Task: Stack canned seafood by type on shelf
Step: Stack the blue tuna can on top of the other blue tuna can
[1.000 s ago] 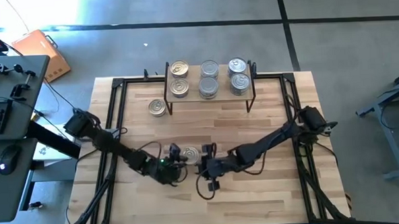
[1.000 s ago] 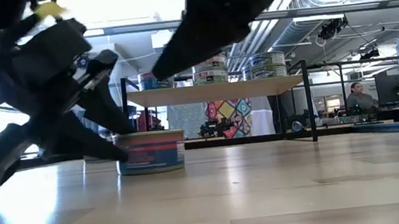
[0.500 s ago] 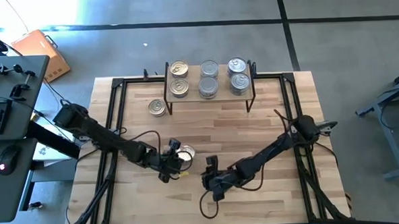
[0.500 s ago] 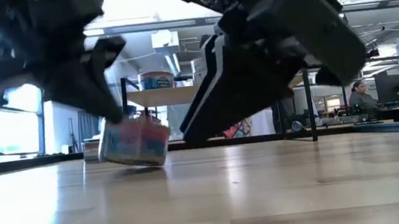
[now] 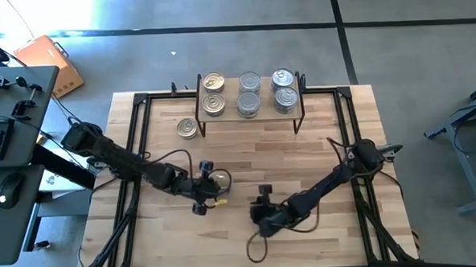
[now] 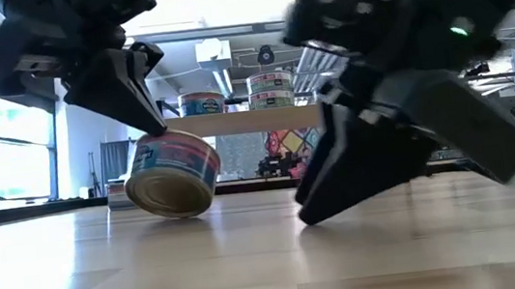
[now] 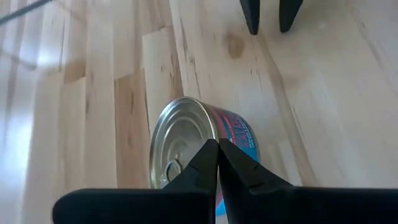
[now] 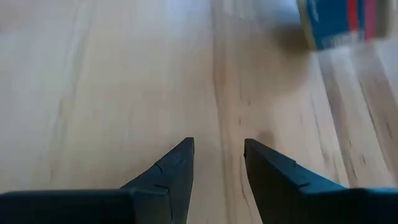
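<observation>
Left gripper (image 7: 217, 158) has its fingers pressed together, tips meeting with nothing between them. They sit right over the loose tin (image 7: 196, 146), which is tipped on its edge on the desk (image 5: 335, 145), gold end facing the low camera, lid end facing my wrist cam. So I read that as a missed pinch, not a hold; the low view shows a fingertip against the tin's upper rim and nothing more. Right gripper (image 8: 217, 165) is low over bare desk, well apart from that tin, fingers part spread and empty. The tin should be rigid, a bit heavy for its size, with a smooth metal wall under a glossy label, so slippery, and round enough to roll while it is tilted. Not fragile, but a dent on the rim is possible if I clamp a corner. I'd want it lying flat first, then take it across the side wall, fingers on opposite sides at mid-height, not on the lid or pull tab. The shelf (image 5: 265, 108) stands at the far edge of the desk with six tins on top in three columns, and one more tin (image 5: 188, 128) sits on the desk just beside its left leg.
</observation>
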You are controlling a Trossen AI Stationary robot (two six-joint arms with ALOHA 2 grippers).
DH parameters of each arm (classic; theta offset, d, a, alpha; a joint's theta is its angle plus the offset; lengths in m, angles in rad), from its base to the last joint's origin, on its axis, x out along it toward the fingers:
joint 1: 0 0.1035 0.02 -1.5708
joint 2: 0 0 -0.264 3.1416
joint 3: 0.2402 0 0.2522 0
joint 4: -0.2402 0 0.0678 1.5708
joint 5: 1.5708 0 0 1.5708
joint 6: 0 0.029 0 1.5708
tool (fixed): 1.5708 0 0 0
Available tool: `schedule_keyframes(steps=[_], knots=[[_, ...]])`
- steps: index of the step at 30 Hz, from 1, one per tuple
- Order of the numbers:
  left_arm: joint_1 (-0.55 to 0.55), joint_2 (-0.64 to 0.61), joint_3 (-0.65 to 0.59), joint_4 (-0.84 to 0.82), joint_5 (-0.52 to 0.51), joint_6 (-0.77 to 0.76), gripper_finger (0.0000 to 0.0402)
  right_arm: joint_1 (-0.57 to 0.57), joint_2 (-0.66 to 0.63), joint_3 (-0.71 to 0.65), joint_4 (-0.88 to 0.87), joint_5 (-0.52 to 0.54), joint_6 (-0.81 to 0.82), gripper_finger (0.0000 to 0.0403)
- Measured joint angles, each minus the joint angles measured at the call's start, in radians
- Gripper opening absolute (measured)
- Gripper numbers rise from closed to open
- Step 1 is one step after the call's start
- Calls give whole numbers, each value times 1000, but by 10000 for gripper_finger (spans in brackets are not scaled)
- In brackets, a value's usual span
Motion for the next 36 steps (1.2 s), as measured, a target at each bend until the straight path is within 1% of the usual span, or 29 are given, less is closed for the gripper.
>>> schedule_keyframes(steps=[2, 5, 8, 11, 14, 17, 20, 22, 24, 25, 29, 32, 34, 36], knots=[[9, 0, 0, 1, 18, -23, 0, 14, -14, -74, 101, 32, 34, 136], [24, 0, 0, 3, 45, -38, 0, 10, -23, -180, 324, 35, 42, 136], [33, -1, 1, 3, 53, -38, 0, -15, -18, -251, 557, 18, -53, 137], [40, -1, 1, 4, 58, -42, 0, -53, -18, -261, 684, 23, -181, 152], [48, -1, 2, 4, 78, -61, 0, -91, -18, -216, 679, 23, -298, 189], [51, -1, 2, 4, 79, -64, 0, -122, -18, -142, 656, 17, -439, 239], [51, -1, 2, 4, 79, -64, 0, -141, -18, -56, 540, 17, -598, 283], [51, -1, 2, 4, 79, -65, 0, -150, -15, -4, 449, 28, -699, 300], [51, -2, 2, 4, 79, -64, 0, -158, -3, 29, 403, 92, -763, 305], [51, -2, 2, 4, 79, -64, 0, -162, 4, 39, 388, 104, -775, 306], [51, -2, 2, 8, 76, -77, 0, -177, 41, 42, 399, 56, -794, 307], [51, -2, 2, 15, 71, -80, 0, -176, 70, 42, 458, 54, -806, 306], [51, -2, 2, 23, 71, -80, 0, -176, 90, 43, 510, 68, -802, 296], [51, -2, 2, 39, 71, -80, 0, -178, 105, 43, 562, 68, -788, 277]])
